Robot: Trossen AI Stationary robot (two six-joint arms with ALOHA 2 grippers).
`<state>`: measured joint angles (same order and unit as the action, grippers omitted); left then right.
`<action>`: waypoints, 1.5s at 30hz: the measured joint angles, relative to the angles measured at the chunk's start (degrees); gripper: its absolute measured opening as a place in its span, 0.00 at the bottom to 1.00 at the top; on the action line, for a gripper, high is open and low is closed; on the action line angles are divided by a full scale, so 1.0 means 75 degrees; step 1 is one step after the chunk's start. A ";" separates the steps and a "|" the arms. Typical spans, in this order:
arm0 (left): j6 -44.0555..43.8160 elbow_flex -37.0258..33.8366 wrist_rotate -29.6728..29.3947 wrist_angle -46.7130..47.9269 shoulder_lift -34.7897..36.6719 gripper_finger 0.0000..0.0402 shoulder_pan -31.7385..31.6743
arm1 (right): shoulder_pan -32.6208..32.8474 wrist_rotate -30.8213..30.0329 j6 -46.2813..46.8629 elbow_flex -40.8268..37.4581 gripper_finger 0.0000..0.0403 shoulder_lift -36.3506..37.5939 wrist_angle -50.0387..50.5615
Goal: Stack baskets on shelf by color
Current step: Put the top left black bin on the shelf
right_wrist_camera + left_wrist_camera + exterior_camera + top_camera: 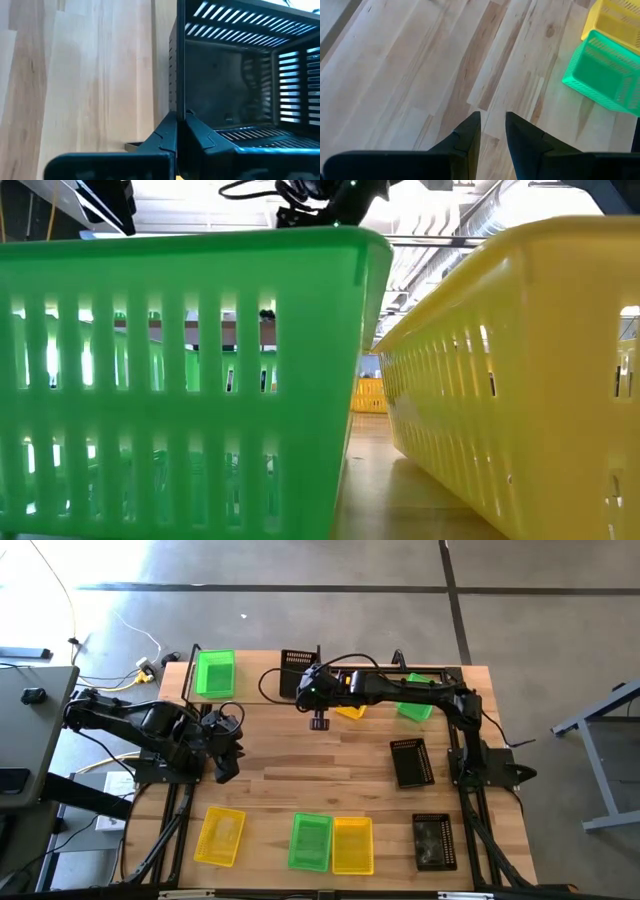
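Note:
My right gripper (306,688) (177,125) reaches to the table's far middle and is shut on a black basket (298,668) (235,80). That basket is near the middle of the shelf (255,675). A green basket (213,672) stands on the shelf's left end. A yellow basket (350,711) and a green one (414,709) lie partly under the right arm. My left gripper (226,754) (493,122) hovers over bare wood at the left, open with a narrow gap and nothing in it. My right gripper pinches the black basket's side wall at its rim (176,95), one finger outside and the other inside. The fingers slant down at it from the table's right and near side. Whether the basket's bottom rests on the shelf I cannot tell.
Two more black baskets (411,762) (434,840) sit at the right. Along the near edge stand a yellow basket (219,836), a green one (311,842) (180,380) and a yellow one (352,845) (520,370). Bare wood lies in the table's middle (300,765).

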<state>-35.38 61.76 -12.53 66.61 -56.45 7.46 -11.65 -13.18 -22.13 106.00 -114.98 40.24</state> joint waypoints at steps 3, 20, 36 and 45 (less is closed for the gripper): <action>0.0000 0.0000 0.0003 0.0000 0.0000 0.21 0.0000 | 0.0002 0.0019 0.0003 0.0000 0.00 0.0000 -0.0012; 0.0003 0.0000 -0.0003 0.0000 -0.0002 0.21 0.0000 | -0.0001 -0.0090 0.0144 0.0000 0.00 0.0000 -0.0137; 0.0046 0.0000 -0.0006 0.0000 -0.0002 0.21 0.0000 | 0.0013 -0.0042 0.0356 0.0000 0.18 0.0003 -0.0185; 0.0076 0.0000 -0.0006 0.0000 -0.0002 0.21 0.0000 | 0.0022 -0.0039 0.0763 0.0008 0.18 0.0009 -0.0299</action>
<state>-34.80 61.76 -12.58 66.61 -56.47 7.46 -11.49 -13.47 -16.41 106.06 -114.91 38.00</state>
